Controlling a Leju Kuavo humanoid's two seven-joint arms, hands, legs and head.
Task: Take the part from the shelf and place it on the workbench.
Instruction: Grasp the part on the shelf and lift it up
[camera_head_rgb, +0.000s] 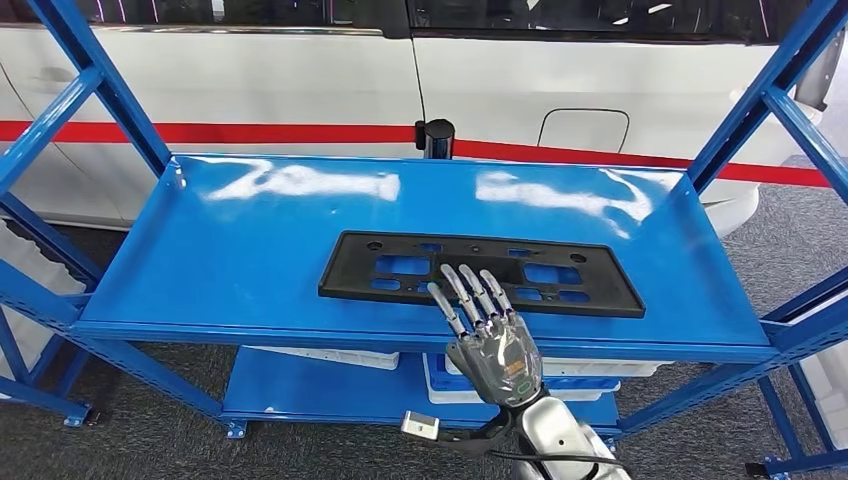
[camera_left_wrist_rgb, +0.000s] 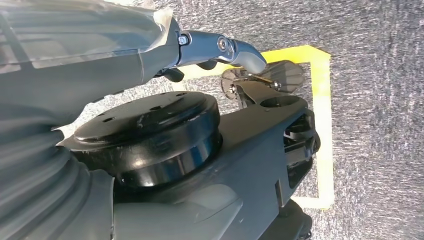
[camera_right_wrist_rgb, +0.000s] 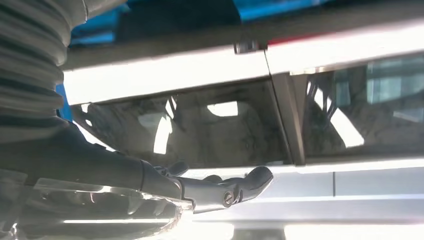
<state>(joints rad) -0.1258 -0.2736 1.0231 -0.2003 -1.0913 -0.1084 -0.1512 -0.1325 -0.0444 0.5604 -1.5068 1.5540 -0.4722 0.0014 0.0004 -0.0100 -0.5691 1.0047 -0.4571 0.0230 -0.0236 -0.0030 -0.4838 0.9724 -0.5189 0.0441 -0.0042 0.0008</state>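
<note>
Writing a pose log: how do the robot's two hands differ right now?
The right hand is raised at the shelf, fingers spread over the black part's near edge; the left hand hangs down above the floor, touching nothing. Both hold nothing.

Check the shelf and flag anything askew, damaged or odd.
Nothing stands out. The black part lies flat on the blue shelf, slightly skewed to its front edge, with no visible damage. The right hand reaches over its near edge, fingers spread.
</note>
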